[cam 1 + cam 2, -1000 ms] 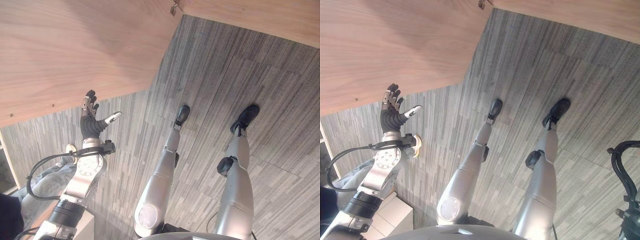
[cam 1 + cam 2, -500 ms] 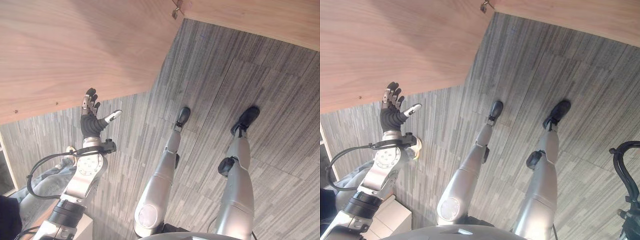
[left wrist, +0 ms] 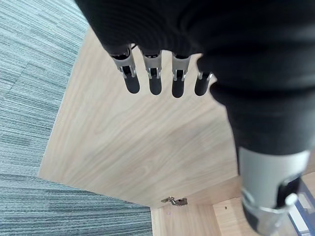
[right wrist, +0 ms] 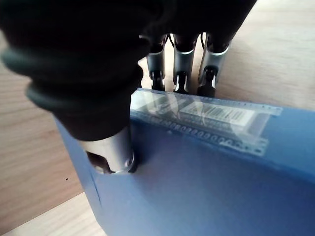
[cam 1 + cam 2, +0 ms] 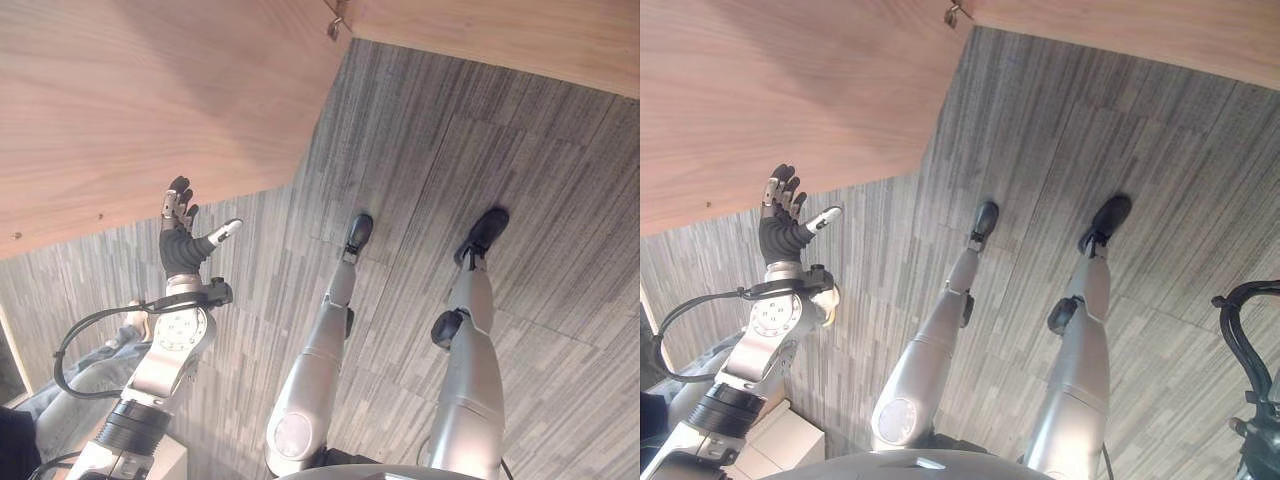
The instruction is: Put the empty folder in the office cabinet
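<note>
1. Right hand [image 4: 147,73] is pinching the blue folder [image 4: 206,187]: the thumb is pressing on the near face, and the fingers [image 4: 179,66] are reaching over the top edge to the far side. The grip is sitting close to the spine label [image 4: 216,114], a clear sleeve carrying a barcode. The task's thing is therefore in the right hand, not yet in the cabinet.

2. Behind the folder a light wood surface [image 4: 275,54] is showing; it is probably a cabinet panel or shelf, but this close I cannot tell which.

3. Left hand [image 5: 180,240] is hanging spread and empty beside the wooden door [image 5: 150,100], fingers straight, thumb out to the side. In the left wrist view the fingers [image 3: 155,78] are pointing at the door's face without touching it.

4. Change over the last second: the left hand is keeping the same pose and the same place near the door's lower edge. The small shifts of the hinge [image 5: 335,25] and the grey carpet [image 5: 480,130] against the frame are looking like head-camera motion, not motion of the door.

5. Farther on, past the door's hinge edge, the cabinet carcass [image 3: 197,219] is showing, with something blue [image 3: 305,216] inside at the frame's edge.

6. Judgement: the door is standing open and the left hand is finishing with it; the remaining step is carrying the folder in with the right hand and releasing it on a shelf. The right hand is moving lower, turning and closing its fingers across these frames.
</note>
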`<state>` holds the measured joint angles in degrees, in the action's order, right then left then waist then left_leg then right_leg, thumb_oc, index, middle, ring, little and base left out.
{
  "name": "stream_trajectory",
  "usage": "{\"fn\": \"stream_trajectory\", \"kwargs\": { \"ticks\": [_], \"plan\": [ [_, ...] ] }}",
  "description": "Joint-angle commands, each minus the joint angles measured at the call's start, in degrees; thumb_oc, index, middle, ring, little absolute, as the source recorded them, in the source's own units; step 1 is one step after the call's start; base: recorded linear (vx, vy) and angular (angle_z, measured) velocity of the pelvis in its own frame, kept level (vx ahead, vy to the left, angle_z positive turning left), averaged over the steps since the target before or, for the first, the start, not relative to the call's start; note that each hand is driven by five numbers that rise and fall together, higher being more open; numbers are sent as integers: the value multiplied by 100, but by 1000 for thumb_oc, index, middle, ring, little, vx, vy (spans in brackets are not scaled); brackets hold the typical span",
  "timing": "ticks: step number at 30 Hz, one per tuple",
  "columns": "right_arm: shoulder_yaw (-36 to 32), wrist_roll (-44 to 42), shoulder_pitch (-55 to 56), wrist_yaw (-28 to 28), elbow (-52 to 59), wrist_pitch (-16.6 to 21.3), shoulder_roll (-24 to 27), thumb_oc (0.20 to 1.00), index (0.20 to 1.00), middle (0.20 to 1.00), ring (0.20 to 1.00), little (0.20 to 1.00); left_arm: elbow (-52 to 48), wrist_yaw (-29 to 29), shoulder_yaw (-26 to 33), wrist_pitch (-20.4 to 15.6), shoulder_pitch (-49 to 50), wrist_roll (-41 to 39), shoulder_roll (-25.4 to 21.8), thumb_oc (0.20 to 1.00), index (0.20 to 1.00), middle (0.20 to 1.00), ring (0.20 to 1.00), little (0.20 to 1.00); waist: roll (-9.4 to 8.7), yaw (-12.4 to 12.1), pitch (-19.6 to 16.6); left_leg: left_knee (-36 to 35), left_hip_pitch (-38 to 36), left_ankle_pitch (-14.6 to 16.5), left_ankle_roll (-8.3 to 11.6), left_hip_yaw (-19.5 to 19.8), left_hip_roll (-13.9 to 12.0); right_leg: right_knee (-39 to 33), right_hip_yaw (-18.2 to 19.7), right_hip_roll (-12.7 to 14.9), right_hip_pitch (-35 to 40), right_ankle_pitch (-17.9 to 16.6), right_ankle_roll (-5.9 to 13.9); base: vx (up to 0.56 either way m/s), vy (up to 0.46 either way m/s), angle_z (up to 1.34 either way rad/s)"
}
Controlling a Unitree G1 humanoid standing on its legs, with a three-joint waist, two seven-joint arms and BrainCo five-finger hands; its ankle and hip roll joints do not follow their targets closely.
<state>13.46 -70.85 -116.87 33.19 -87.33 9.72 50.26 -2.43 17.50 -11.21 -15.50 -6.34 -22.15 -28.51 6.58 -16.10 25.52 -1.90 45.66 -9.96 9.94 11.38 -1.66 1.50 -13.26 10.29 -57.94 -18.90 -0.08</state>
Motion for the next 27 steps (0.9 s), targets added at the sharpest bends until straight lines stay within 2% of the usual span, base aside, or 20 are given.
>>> {"fn": "stream_trajectory", "kwargs": {
  "ticks": [1, 5, 6, 12, 27],
  "plan": [
    [676, 118, 1170, 76, -95, -160, -208, 200, 200, 200, 200, 200, -357, 198, -260, -178, 476, -47, -208, 1000, 1000, 1000, 1000, 1000, 352, -153, -907, -310, -1077, 752, 279, 33, -614, 1120, 350, 166, -83, 1840, 998, 0, 0, 0],
    [789, 202, 1152, -55, -93, -269, -245, 200, 200, 200, 200, 200, -396, 182, -224, -179, 495, -74, -214, 1000, 1000, 1000, 1000, 1000, 331, -157, -891, -310, -1086, 737, 285, 13, -629, 1122, 356, 159, -93, 1835, 993, 0, 0, 0],
    [843, 243, 1141, -99, -122, -313, -233, 1000, 1000, 1000, 1000, 1000, -408, 171, -205, -187, 502, -81, -233, 1000, 1000, 1000, 1000, 1000, 325, -152, -889, -310, -1090, 740, 286, 6, -634, 1131, 361, 157, -97, 1835, 993, 0, 0, 0],
    [1074, 435, 1048, -295, -173, -472, -249, 1000, 1000, 1000, 1000, 1000, -466, 132, -155, -208, 546, -120, -260, 1000, 1000, 1000, 1000, 1000, 318, -152, -886, -310, -1113, 748, 285, -3, -648, 1162, 385, 154, -127, 1837, 988, 0, 0, 0],
    [1125, 441, 997, -395, -157, -480, -192, 1000, 1000, 1000, 1000, 1000, -502, 129, -100, -143, 581, -163, -263, 1000, 1000, 1000, 1000, 1000, 311, -130, -857, -310, -1132, 780, 277, -39, -661, 1198, 417, 151, -144, 1855, 988, 0, 0, 0]
  ]
}}
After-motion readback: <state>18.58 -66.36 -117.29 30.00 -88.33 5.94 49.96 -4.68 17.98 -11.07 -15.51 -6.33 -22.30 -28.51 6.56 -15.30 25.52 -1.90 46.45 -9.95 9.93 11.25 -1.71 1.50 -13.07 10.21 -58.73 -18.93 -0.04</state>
